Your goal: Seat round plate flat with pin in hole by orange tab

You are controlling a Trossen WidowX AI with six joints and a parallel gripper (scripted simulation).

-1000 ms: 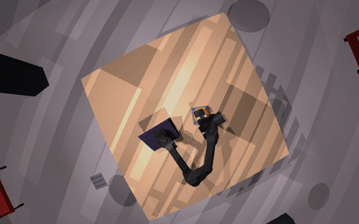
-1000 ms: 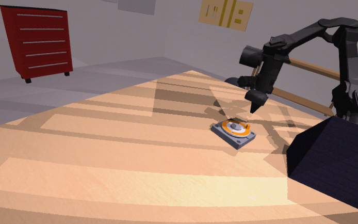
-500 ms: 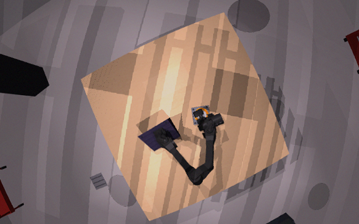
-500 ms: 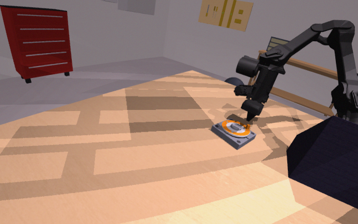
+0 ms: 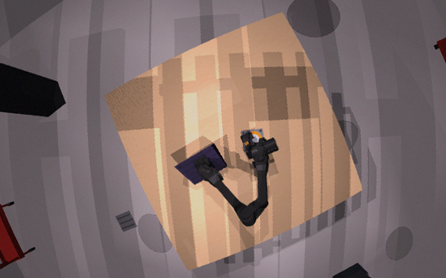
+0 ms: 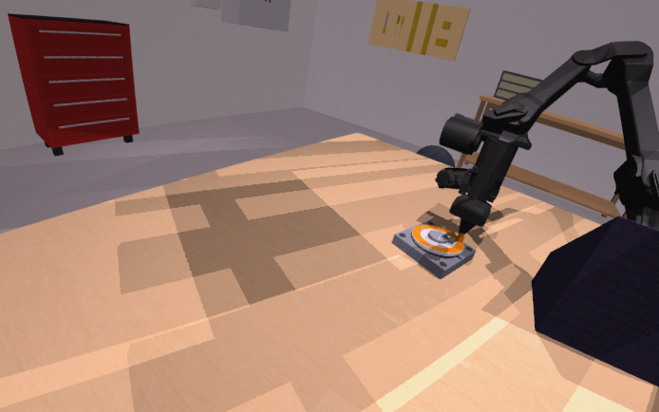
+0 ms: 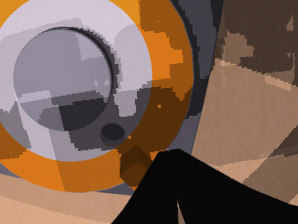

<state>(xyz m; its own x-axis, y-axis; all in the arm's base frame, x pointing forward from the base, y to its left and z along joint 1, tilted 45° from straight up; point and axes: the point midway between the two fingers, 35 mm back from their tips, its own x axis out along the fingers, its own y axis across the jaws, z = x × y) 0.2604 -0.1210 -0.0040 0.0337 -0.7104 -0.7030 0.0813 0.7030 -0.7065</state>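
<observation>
The tool [image 6: 462, 232], jaws closed together, points down at the orange-ringed plate's [image 6: 427, 242] near edge on the grey base [image 6: 437, 264].

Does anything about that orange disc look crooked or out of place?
Hard to tell tilt from here. The orange plate sits on the grey base, and the shut gripper is right at the plate's edge, beside its orange tab.
</observation>
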